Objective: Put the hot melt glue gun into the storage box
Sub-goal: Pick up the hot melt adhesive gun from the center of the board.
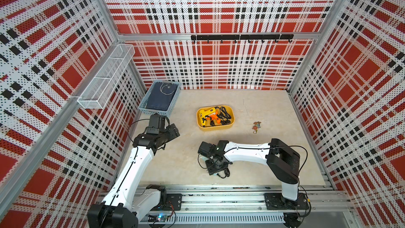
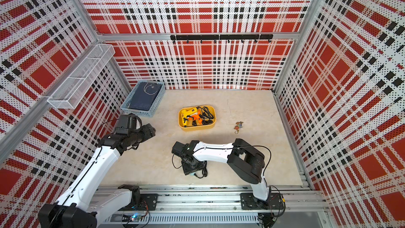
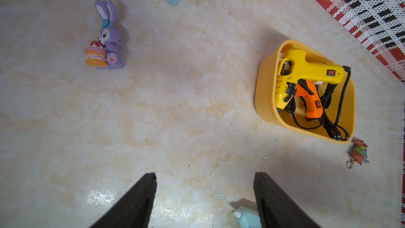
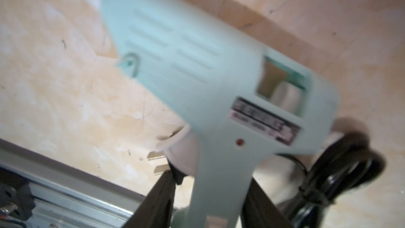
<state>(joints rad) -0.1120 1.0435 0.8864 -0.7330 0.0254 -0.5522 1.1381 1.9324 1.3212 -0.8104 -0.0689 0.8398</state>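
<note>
A mint-green hot melt glue gun (image 4: pixel 197 73) lies low over the marble floor, its nozzle (image 3: pixel 247 219) showing in the left wrist view. My right gripper (image 4: pixel 211 175) is closing on its handle, one finger on each side; its black cord (image 4: pixel 350 172) is bundled beside it. In both top views the right wrist (image 1: pixel 215 165) hides the gun. The yellow storage box (image 1: pixel 232 117) (image 3: pixel 265 88) stands farther back and holds a yellow glue gun (image 3: pixel 306 69), an orange one (image 3: pixel 311 104) and black cords. My left gripper (image 3: pixel 205 175) (image 1: pixel 173 131) hangs open and empty left of the box.
A blue-grey basket (image 1: pixel 158 99) with dark contents sits at the back left, under a white wire rack (image 1: pixel 105 77). A small keychain (image 1: pixel 256 126) lies right of the box. A purple rabbit figure (image 3: pixel 107 38) stands near the basket. A black hook rail (image 1: pixel 241 37) runs along the back wall.
</note>
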